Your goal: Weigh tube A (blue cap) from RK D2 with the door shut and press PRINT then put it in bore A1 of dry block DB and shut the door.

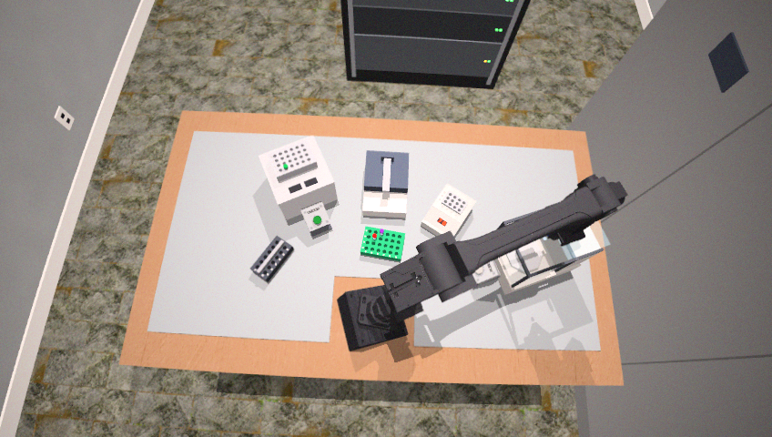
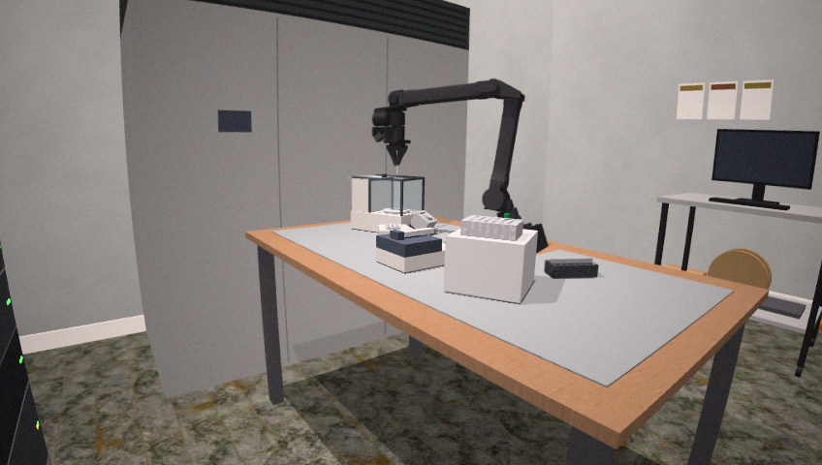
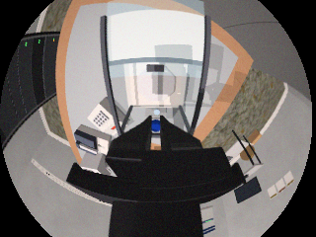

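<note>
We counted six stations on the surface [image 1: 151, 349] [image 2: 461, 351] [image 3: 61, 74]: one balance [image 1: 542, 279] [image 2: 374, 221] [image 3: 140, 94] below the gripper [image 2: 396, 161] [image 3: 155, 118], and, off from it to one side, one dry block [image 1: 448, 209] [image 3: 101, 118], one spectrophotometer [image 1: 381, 176] [image 2: 409, 253] [image 3: 90, 139], one mixer [image 1: 306, 187] [image 2: 490, 264], one tube rack [image 1: 382, 243] and, well apart, one magnet block [image 1: 271, 259] [image 2: 571, 268]. The rack carried two capped tubes, a red cap [image 1: 374, 236] and a purple cap [image 1: 380, 231]; the mixer carried one green cap [image 1: 285, 166] [image 2: 507, 215].

Our gripper had its fingers nearly together, clamped on tube A [image 2: 397, 170] [image 3: 156, 126]. We had the tube upright above the glass box, with its blue cap between the fingertips and its pale lower end showing beneath them.

The wrist view gave us the blue cap, which we couldn't make out in the other two. The exterior view gave us the height of the gripper over the balance. From the top, the arm [image 1: 520, 238] [image 2: 450, 93] covered the fingertips, but we could see the rack's caps, and we couldn't pick those out from the wrist.
</note>
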Robot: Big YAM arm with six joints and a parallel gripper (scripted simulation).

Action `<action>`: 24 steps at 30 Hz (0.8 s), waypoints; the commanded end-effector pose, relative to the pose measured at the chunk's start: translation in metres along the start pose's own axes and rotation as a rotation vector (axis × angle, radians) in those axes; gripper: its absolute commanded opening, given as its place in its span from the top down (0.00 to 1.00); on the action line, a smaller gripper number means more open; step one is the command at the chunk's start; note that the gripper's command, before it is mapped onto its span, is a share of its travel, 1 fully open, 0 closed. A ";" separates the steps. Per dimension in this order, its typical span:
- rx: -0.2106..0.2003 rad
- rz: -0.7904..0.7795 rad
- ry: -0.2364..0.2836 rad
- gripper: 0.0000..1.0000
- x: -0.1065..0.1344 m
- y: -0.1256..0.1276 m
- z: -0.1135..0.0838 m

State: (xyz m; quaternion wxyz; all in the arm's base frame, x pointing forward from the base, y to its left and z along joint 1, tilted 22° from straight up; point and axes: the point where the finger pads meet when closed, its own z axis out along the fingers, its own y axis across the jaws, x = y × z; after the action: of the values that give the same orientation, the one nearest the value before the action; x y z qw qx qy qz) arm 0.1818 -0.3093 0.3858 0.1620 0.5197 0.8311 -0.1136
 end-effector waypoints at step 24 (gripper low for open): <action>0.004 -0.001 0.005 0.91 -0.004 -0.003 0.043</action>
State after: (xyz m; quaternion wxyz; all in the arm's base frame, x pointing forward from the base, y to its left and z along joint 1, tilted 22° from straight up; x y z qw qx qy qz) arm 0.1871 -0.3211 0.3546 0.1613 0.5205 0.8307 -0.1142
